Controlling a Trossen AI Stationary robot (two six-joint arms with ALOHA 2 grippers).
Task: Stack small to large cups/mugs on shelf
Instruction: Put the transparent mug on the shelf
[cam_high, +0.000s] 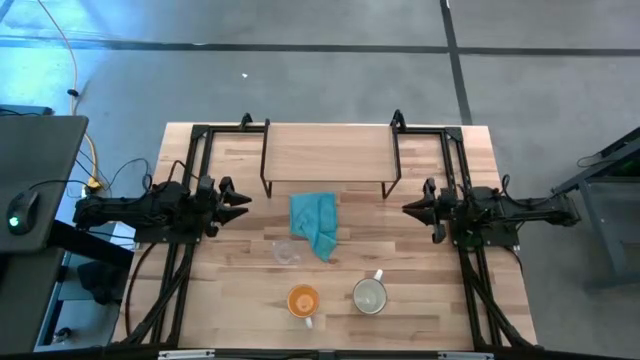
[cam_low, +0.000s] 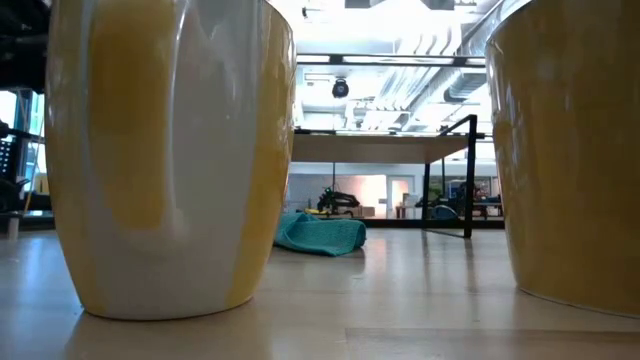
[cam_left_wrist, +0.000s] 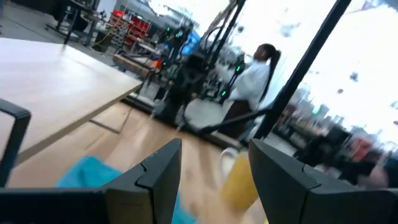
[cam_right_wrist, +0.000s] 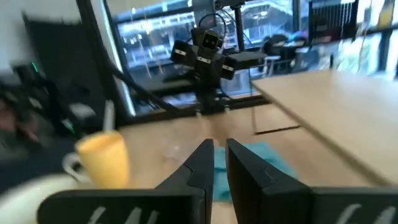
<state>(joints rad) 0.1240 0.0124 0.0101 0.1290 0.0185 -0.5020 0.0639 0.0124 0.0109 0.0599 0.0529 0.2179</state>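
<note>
The shelf, a light-wood board on black legs, stands at the table's far middle. In front of it lies the teal cloth. The small clear glass cup stands by the cloth's near left corner. Nearer the table's front edge, the orange mug and the cream-grey mug stand upright side by side. My left gripper hovers open left of the cloth, with the cream-grey mug ahead of it. My right gripper is shut, right of the cloth.
Two mugs stand right in front of the low camera, one on its left and one on its right, with the cloth and shelf between them. Black frame rails run along both table sides. A person stands beyond the table.
</note>
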